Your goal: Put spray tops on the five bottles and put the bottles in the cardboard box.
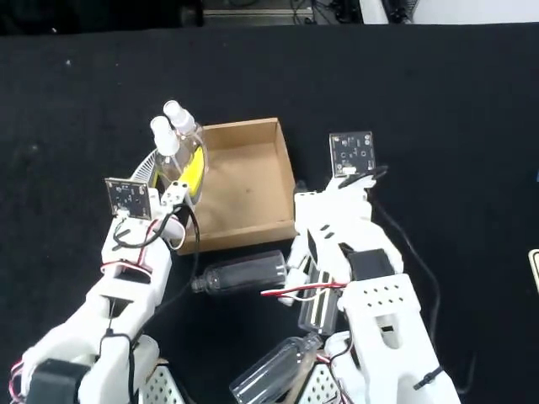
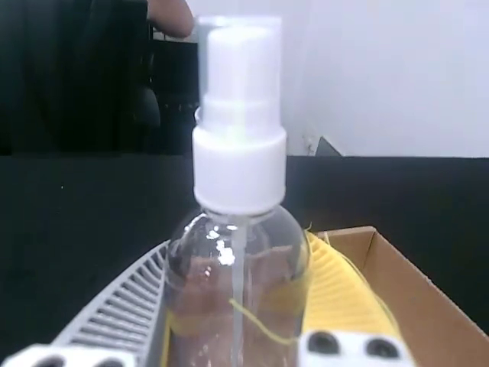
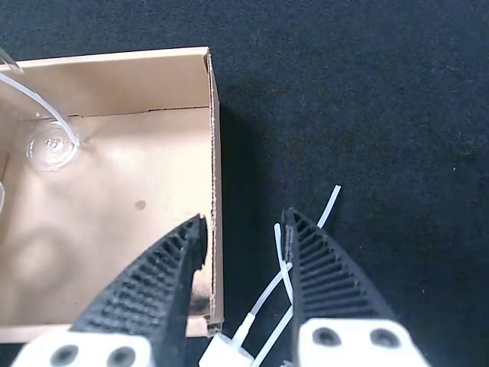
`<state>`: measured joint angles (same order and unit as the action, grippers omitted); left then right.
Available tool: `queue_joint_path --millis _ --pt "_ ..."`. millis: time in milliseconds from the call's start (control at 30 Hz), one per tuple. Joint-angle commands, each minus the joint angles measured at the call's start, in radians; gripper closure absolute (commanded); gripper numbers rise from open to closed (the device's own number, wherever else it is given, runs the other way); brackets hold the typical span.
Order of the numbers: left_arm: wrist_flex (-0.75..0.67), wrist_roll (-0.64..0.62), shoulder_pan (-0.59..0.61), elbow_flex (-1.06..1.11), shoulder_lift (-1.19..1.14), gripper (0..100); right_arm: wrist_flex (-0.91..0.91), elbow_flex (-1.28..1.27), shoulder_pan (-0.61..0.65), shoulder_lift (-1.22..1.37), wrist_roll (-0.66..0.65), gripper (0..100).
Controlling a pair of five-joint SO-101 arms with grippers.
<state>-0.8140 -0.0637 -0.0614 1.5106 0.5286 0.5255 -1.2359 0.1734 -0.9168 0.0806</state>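
My left gripper [image 2: 237, 264] is shut on a clear bottle [image 2: 229, 290] with a white spray top [image 2: 238, 153], held upright at the left wall of the cardboard box [image 1: 248, 181]. In the high view this bottle [image 1: 171, 160] stands beside a second topped bottle [image 1: 184, 124] at the box's far left corner, whose base [image 3: 50, 145] rests inside the box [image 3: 114, 199]. My right gripper [image 3: 246, 220] is open above the box's right wall. Loose spray tops [image 3: 225, 350] with thin tubes lie below it.
Three clear bottles without tops lie on the black table, one [image 1: 244, 273] just in front of the box, one partly under the right arm and one [image 1: 274, 366] between the arm bases. The right arm [image 1: 337, 219] stands close to the box's right wall.
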Motion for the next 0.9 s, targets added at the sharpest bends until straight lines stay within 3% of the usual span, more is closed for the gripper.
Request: queue_joint_path --millis 0,867 --pt "-0.11 0.008 -0.015 -0.068 -0.06 97 -0.02 0.004 0.009 -0.041 0.005 86.4" --pt "-0.135 0.009 -0.015 -0.151 -0.334 97 -0.02 0.004 0.008 -0.041 0.005 86.4"
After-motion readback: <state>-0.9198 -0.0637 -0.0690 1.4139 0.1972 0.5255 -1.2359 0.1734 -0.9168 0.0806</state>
